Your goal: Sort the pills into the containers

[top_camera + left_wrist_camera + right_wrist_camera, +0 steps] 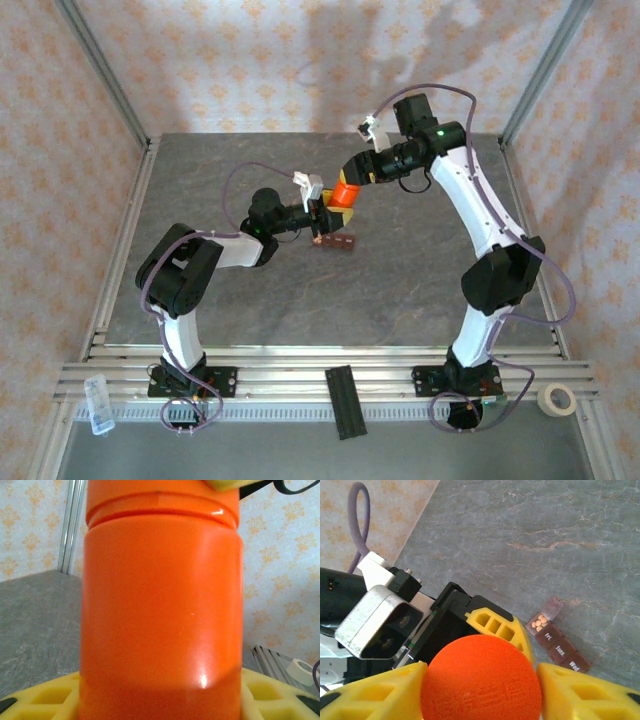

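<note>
The orange bottle (160, 620) looms closest, smooth and slippery-looking. My left gripper (160, 702) clamps its body, and my right gripper (481, 692) pinches the cap (480, 665) from both sides. Just toward the bases from them the pill box (561, 644) lies on the table (545, 530), one end lid up, pills (538, 624) inside. I judge it light, stiff and quick to skid; I'd hold its long sides.

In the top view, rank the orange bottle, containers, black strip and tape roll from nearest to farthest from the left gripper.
From the left gripper:
1. orange bottle, between its fingers.
2. containers, on the table just toward the bases.
3. black strip, near edge, centre.
4. tape roll, near right corner.
</note>
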Motion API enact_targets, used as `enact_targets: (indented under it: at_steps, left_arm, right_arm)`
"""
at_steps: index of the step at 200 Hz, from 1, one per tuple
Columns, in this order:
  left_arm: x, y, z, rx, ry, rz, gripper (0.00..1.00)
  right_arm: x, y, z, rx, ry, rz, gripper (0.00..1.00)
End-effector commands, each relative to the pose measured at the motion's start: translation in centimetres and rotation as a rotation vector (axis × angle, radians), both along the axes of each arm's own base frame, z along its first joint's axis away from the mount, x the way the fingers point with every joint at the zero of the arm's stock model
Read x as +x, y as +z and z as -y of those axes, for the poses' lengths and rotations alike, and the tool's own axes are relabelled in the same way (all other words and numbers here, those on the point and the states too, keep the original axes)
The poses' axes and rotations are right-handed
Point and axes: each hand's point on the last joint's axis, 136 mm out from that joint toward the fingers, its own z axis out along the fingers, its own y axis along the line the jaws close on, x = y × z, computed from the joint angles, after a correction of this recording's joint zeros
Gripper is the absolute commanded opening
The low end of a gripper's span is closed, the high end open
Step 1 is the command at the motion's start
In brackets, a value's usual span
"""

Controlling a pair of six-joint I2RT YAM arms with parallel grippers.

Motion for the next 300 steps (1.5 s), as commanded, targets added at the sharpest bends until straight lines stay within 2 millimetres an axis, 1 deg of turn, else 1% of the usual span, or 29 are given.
enact_targets:
  at_steps: [1, 16, 26, 42, 62, 75, 100, 121, 136, 173, 190, 203, 210, 228, 245, 255, 269, 282, 300]
  left_arm:
    - [-0.5, 2.8, 0.2, -0.043, -0.032, 0.089, 0.00]
    - [-0.5, 3.0, 0.2, -0.044, -0.030, 0.092, 0.00]
    - [-0.4, 3.1, 0.2, -0.045, -0.026, 0.094, 0.00]
    - [-0.3, 3.0, 0.1, -0.043, -0.009, 0.098, 0.00]
    - [0.1, 2.8, 0.0, -0.023, 0.039, 0.117, 0.00]
    - [0.3, 2.5, -0.2, 0.004, 0.097, 0.143, 0.00]
    - [0.7, 1.9, -0.4, 0.074, 0.215, 0.208, 0.00]
    - [0.7, 1.7, -0.2, 0.104, 0.263, 0.235, 0.00]
    - [0.7, 1.5, 0.0, 0.110, 0.267, 0.237, 0.00]
    - [0.7, 1.0, 0.4, 0.111, 0.256, 0.225, 0.00]
    - [0.7, 0.9, 0.6, 0.113, 0.248, 0.221, 0.00]
    - [0.7, 0.7, 0.6, 0.114, 0.239, 0.215, 0.00]
    - [0.7, 0.6, 0.6, 0.113, 0.232, 0.209, 0.00]
    - [0.9, 0.6, 0.4, 0.095, 0.219, 0.190, 0.00]
    - [1.0, 0.9, 0.1, 0.060, 0.196, 0.171, 0.00]
    - [1.0, 1.1, 0.0, 0.042, 0.175, 0.164, 0.00]
    - [0.8, 1.5, -0.1, 0.021, 0.143, 0.151, 0.00]
    - [0.7, 1.7, -0.2, 0.012, 0.116, 0.142, 0.00]
    - [0.2, 1.9, 0.0, 0.002, 0.059, 0.123, 0.00]
  right_arm:
    - [-0.1, 0.9, -0.1, -0.002, 0.001, 0.018, 0.46]
    - [0.1, 0.6, -0.1, -0.007, -0.013, 0.004, 0.37]
    - [0.3, 0.3, -0.1, -0.015, -0.037, -0.010, 0.33]
    - [0.7, -0.8, -0.1, -0.023, -0.101, -0.057, 0.27]
    - [1.0, -2.3, -0.6, -0.031, -0.203, -0.088, 0.27]
    - [1.2, -3.3, -0.5, -0.044, -0.293, -0.105, 0.26]
    - [1.7, -5.0, 0.2, -0.039, -0.495, -0.132, 0.25]
    - [1.9, -6.3, 0.8, -0.005, -0.634, -0.159, 0.25]
    - [1.7, -7.0, 0.5, 0.008, -0.667, -0.169, 0.26]
    - [1.3, -7.5, -0.3, 0.003, -0.663, -0.182, 0.29]
    - [1.5, -6.8, -0.1, -0.009, -0.660, -0.164, 0.34]
    - [1.8, -5.5, 0.1, -0.012, -0.649, -0.143, 0.39]
    - [2.1, -4.6, 0.2, -0.003, -0.641, -0.130, 0.43]
    - [2.6, -1.8, 0.7, 0.029, -0.619, -0.098, 0.59]
    - [2.9, 0.7, 1.6, 0.046, -0.597, -0.056, 0.70]
    - [2.9, 1.7, 2.4, 0.043, -0.587, -0.031, 0.73]
    - [3.0, 2.9, 3.4, 0.029, -0.563, 0.002, 0.74]
    - [3.0, 3.3, 4.2, 0.005, -0.527, 0.034, 0.74]
    - [2.6, 3.7, 4.4, -0.010, -0.397, 0.096, 0.74]
